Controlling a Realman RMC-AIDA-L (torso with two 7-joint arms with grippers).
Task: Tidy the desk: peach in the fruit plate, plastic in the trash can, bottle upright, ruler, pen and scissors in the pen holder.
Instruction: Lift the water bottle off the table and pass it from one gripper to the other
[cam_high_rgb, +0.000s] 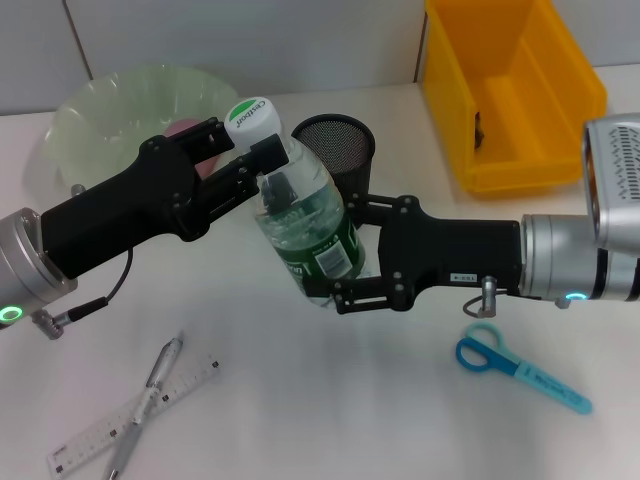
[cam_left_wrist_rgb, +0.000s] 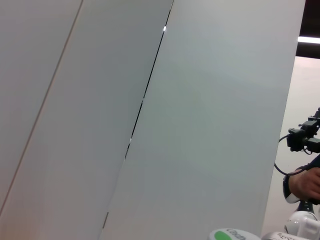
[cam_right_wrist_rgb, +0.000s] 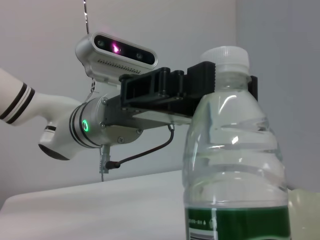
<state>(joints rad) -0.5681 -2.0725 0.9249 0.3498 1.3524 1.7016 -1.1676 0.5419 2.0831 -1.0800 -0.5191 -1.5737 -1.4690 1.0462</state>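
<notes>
On the white desk (cam_high_rgb: 300, 400) we held the bottle (cam_high_rgb: 305, 225) near the pen holder (cam_high_rgb: 335, 150), left gripper (cam_high_rgb: 250, 165) apparently closed on its neck, right gripper (cam_high_rgb: 345, 255) clasping its base, and judged we should seat it level before opening either.

Looks like a robotics lab dressed up as an office desk. Plain white tabletop (cam_high_rgb: 300, 400) against pale grey partition panels (cam_left_wrist_rgb: 210, 125), and the clutter is stationery: a black wire-mesh pen holder (cam_high_rgb: 335, 148), blue-handled scissors (cam_high_rgb: 520, 368), a clear plastic ruler (cam_high_rgb: 130, 418) with a silver pen (cam_high_rgb: 145, 405) lying across it. The left wrist view gives the lab away: a person's hand (cam_left_wrist_rgb: 306, 184) beside a black camera rig (cam_left_wrist_rgb: 305, 139).
</notes>
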